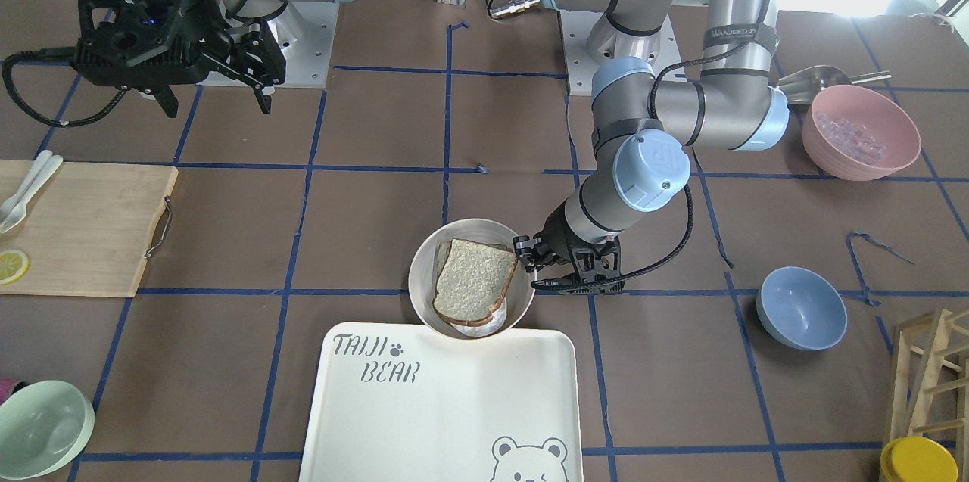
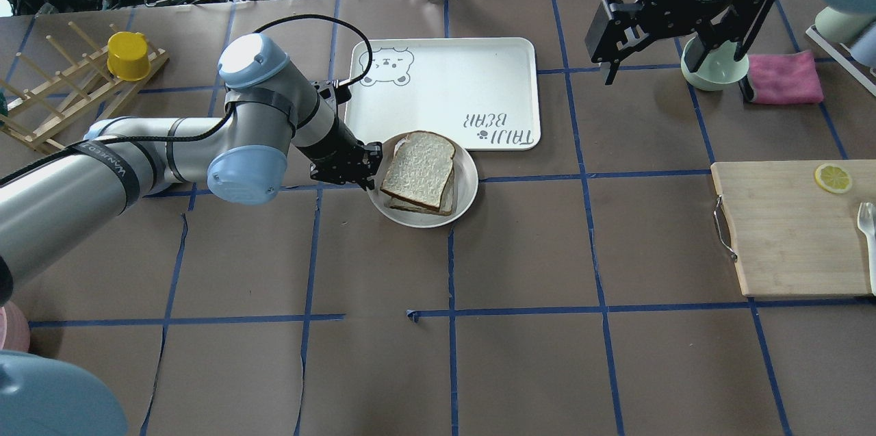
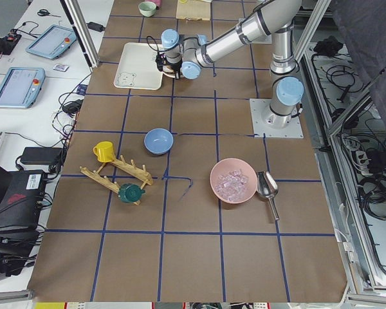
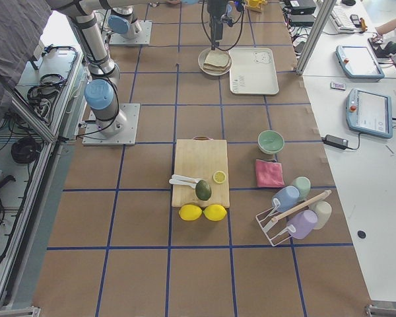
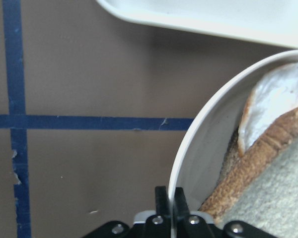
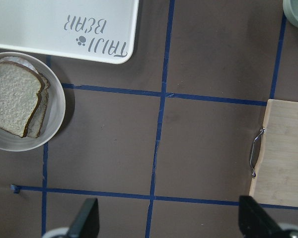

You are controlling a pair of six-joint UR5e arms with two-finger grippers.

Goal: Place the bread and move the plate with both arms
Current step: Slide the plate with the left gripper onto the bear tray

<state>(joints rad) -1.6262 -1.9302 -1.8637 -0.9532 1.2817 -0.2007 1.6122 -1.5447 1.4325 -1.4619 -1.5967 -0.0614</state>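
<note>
Pinching rim of plate (image 2: 467, 179) carrying bread (image 2: 419, 165) with left jaws; holding right jaws spread wide, high above worktop (image 2: 520, 251).

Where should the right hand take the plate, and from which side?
The plate's raised rim on its free right side, opposite the left hand, coming from the robot's right: bread fills the middle, and the tray crowds the far edge.

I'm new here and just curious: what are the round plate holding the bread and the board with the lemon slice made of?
The plate looks like matte cream plastic or melamine: thin smooth rim, no glassy shine, though ceramic can't be excluded. The board looks like pale wood, perhaps bamboo: faint grain shows.
</note>
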